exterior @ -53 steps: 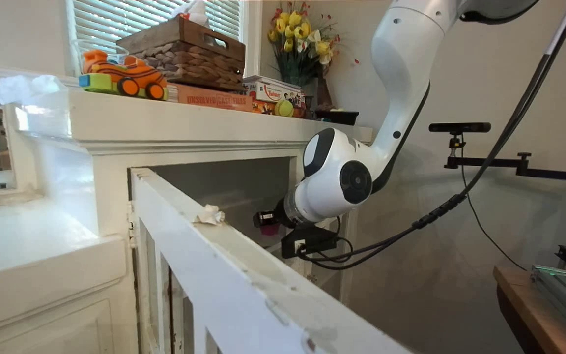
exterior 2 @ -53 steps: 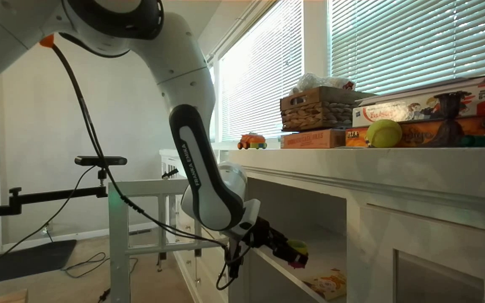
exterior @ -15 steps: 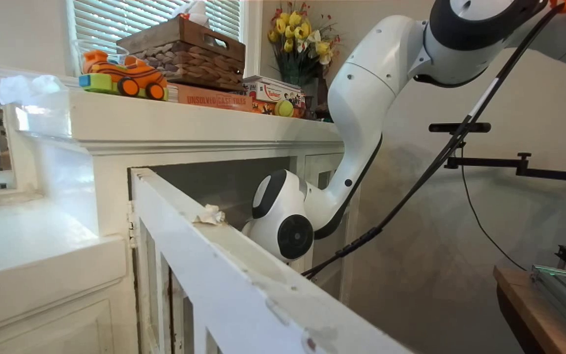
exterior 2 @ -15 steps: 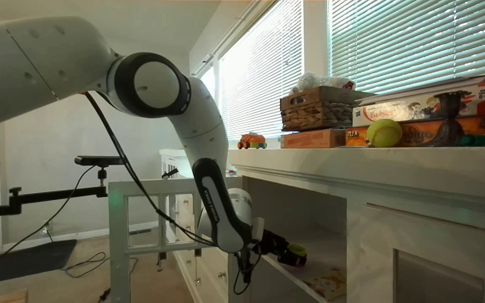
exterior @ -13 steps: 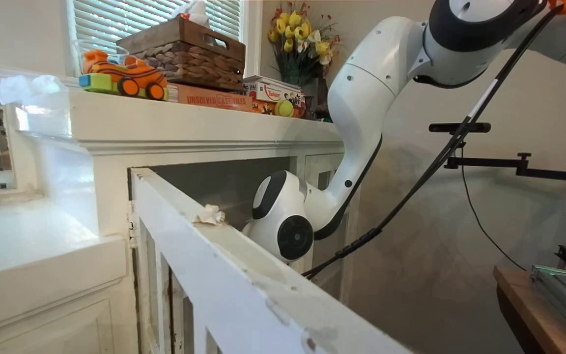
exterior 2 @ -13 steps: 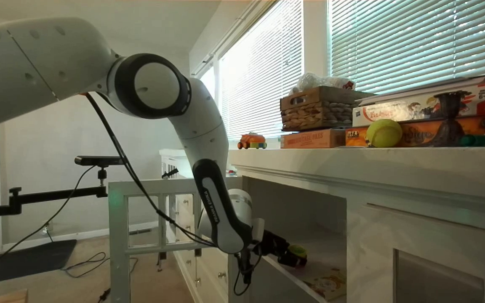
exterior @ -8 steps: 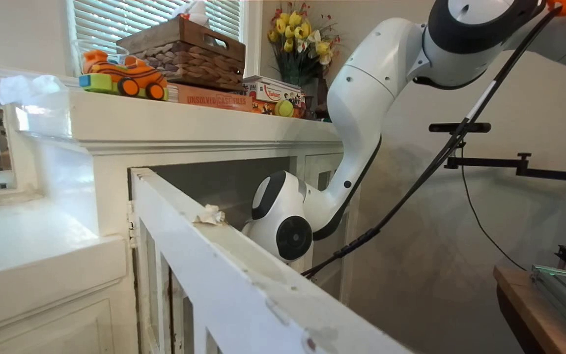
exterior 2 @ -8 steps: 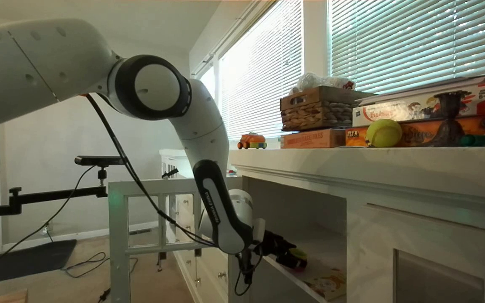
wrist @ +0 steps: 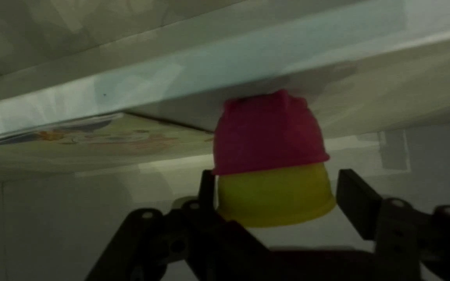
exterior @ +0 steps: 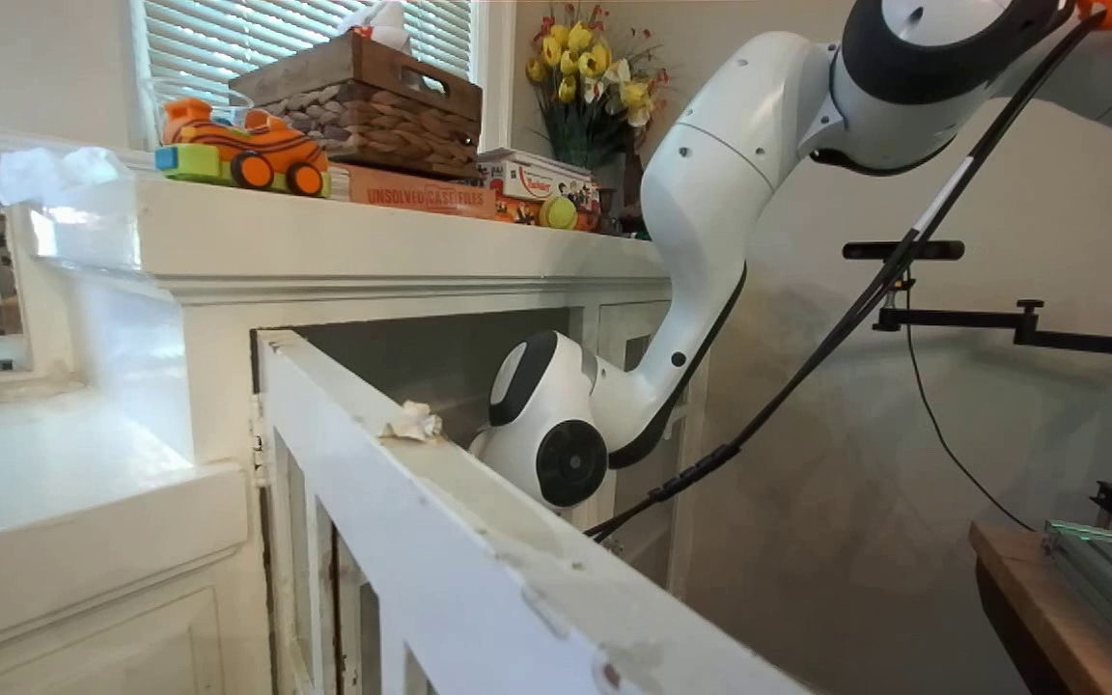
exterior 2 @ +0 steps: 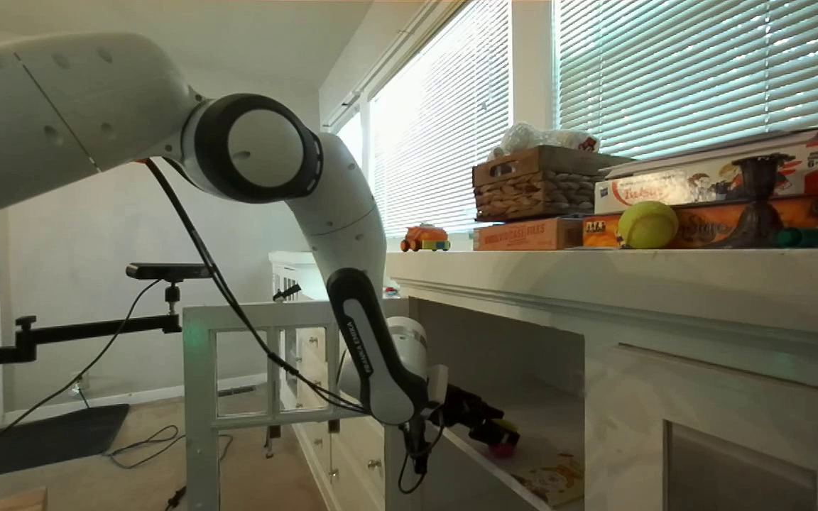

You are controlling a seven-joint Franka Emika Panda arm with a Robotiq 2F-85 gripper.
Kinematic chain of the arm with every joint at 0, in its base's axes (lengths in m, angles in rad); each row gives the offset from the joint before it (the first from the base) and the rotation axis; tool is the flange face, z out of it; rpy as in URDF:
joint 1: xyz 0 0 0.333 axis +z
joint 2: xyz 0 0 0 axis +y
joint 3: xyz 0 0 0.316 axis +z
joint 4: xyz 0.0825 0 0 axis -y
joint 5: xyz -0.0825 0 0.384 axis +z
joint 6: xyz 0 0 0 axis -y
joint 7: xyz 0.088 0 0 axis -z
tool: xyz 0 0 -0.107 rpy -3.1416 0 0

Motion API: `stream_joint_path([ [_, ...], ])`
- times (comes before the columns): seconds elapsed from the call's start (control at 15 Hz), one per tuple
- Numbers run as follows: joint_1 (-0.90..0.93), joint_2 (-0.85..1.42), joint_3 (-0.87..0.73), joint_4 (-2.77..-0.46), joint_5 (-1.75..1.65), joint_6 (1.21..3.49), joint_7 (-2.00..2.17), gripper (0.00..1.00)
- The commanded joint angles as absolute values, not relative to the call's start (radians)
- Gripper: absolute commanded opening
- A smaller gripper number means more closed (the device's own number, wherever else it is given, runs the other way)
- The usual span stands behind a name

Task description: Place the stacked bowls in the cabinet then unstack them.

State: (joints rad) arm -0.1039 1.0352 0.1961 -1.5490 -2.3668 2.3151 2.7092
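Observation:
The stacked bowls stand on the shelf [exterior 2: 522, 397] inside the white cabinet [exterior 2: 615, 305]. In the wrist view, which looks upside down, the pink bowl [wrist: 270, 134] has its base at the shelf, and the yellow bowl [wrist: 275, 195] is nested in it. My gripper [wrist: 275, 187] is open around the yellow bowl. A thin gap shows at one side; at the other the finger [wrist: 359, 203] is very close to the rim, contact unclear. In an exterior view dark fingers partly cover the yellow bowl [exterior 2: 507, 426]; in the other the door hides gripper and bowls.
The open cabinet door [exterior: 479, 502] juts out beside the arm. On the shelf, near its front edge, lies a flat printed packet [exterior 2: 554, 479]. The cabinet top bears a wicker basket [exterior 2: 540, 183], a tennis ball [exterior 2: 647, 225] and game boxes [exterior 2: 707, 177].
The arm has moved lower and deeper into the cabinet with the bowls. Within the last second the fingers have opened and shifted up from the pink bowl to the yellow one.

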Motion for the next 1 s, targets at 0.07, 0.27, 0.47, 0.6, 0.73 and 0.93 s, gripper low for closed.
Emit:
stream_joint_path([
  [0.07, -0.079, 1.041, 0.177, -1.519, -2.365, 2.319, 2.733, 0.44],
  [0.27, -0.077, 1.037, 0.176, -1.52, -2.366, 2.317, 2.737, 0.37],
  [0.47, -0.078, 1.031, 0.177, -1.524, -2.362, 2.316, 2.737, 0.37],
  [0.6, -0.079, 1.014, 0.179, -1.538, -2.363, 2.317, 2.745, 0.37],
  [0.73, -0.079, 0.992, 0.18, -1.554, -2.367, 2.314, 2.753, 0.37],
  [0.93, -0.081, 0.958, 0.178, -1.574, -2.366, 2.308, 2.762, 0.37],
])
